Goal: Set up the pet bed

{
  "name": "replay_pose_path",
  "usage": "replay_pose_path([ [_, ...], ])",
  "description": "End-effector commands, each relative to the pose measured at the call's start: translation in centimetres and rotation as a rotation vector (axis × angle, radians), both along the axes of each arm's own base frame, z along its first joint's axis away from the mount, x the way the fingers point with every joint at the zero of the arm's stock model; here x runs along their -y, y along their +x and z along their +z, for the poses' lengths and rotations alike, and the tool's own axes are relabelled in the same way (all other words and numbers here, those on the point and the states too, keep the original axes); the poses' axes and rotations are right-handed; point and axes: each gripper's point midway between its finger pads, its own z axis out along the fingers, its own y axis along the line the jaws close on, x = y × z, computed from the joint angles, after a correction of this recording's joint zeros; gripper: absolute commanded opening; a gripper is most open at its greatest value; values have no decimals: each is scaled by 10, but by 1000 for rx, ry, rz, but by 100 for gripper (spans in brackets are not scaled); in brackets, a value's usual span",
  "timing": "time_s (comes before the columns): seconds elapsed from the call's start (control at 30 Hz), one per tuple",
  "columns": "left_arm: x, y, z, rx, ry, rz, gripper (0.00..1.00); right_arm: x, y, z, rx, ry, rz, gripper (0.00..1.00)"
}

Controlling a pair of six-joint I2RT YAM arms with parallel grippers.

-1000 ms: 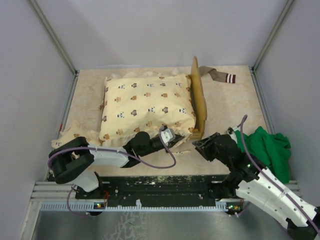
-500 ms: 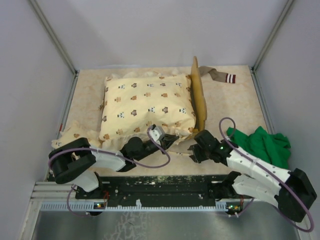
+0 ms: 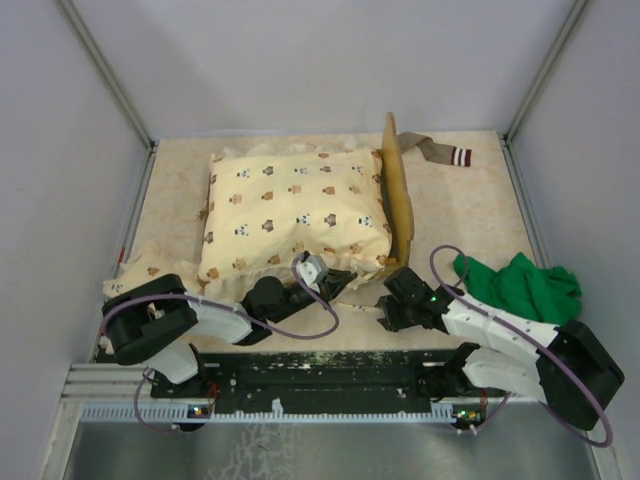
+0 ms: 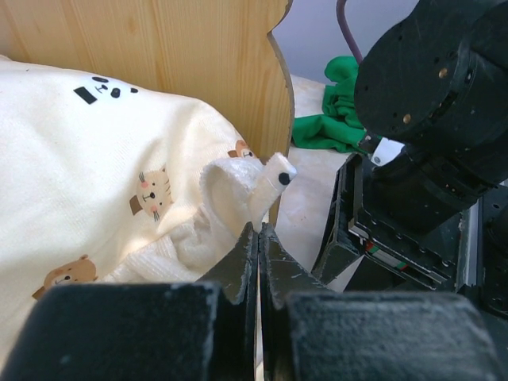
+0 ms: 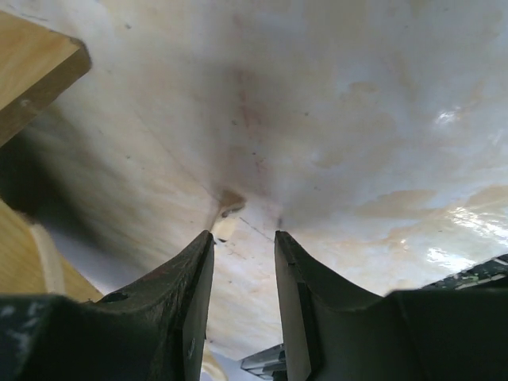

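At 7 o'clock on the worktop [image 3: 470, 200] the left arm lies low along the near edge, reaching toward 3 o'clock. The left gripper [image 3: 340, 284] ends at the near right corner of the cream animal-print cushion [image 3: 290, 205]. Its wrist view shows the jaws pressed together, tips right at the cushion's towelling fringe; whether any fabric is caught between them cannot be told. The cushion fills the middle of the worktop, from 9 o'clock across to the centre. Against its 3 o'clock side stands the pet bed [image 3: 397, 200], its wavy light-wood headboard upright and running from 12 toward 6 o'clock. The cushion hides the rest of the frame. Behind the headboard, at 1 o'clock, lies a grey-brown strap [image 3: 440, 152] with a red-and-white striped end. Just below the headboard's near end, at 5 o'clock, the right gripper [image 3: 386, 312] points down at bare worktop. Its jaws stand apart with nothing between them, and light wood shows at the left edge of its wrist view. Farther toward 4 o'clock, a crumpled green cloth [image 3: 525, 290] lies beside the right arm, apart from the bed.
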Motion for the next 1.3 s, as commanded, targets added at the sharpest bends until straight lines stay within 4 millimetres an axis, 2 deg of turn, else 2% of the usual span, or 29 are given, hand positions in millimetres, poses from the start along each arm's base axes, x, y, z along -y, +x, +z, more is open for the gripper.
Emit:
replay_pose_path([
  [0.0,1,-3,7,34,-30,-16,0,-3,14,4,-41,112,-267,37],
  [0.13,-5,5,1,21,-21,38,0,-5,18,-1,-59,94,-282,38],
  [0.3,-11,11,-9,25,16,82,0,-11,17,-16,-109,111,-289,35],
  [0.53,-10,12,-27,12,60,82,0,-3,10,-28,-155,47,-290,23],
  [0.67,-9,16,-39,2,94,95,0,4,9,-34,-185,11,-293,9],
  [0.77,-11,9,-32,33,67,67,0,22,0,-41,-225,-59,-325,1],
  [0.93,-8,4,-24,42,59,33,0,69,-3,-39,-152,-211,-388,0],
  [1.03,-7,2,-23,34,49,23,0,87,-3,-34,-108,-264,-401,0],
  [1.17,-2,-3,-18,2,15,-10,0,95,8,-26,-35,-341,-330,0],
  [1.27,-2,-7,-17,-23,-2,-24,0,88,10,-20,-44,-359,-244,0],
])
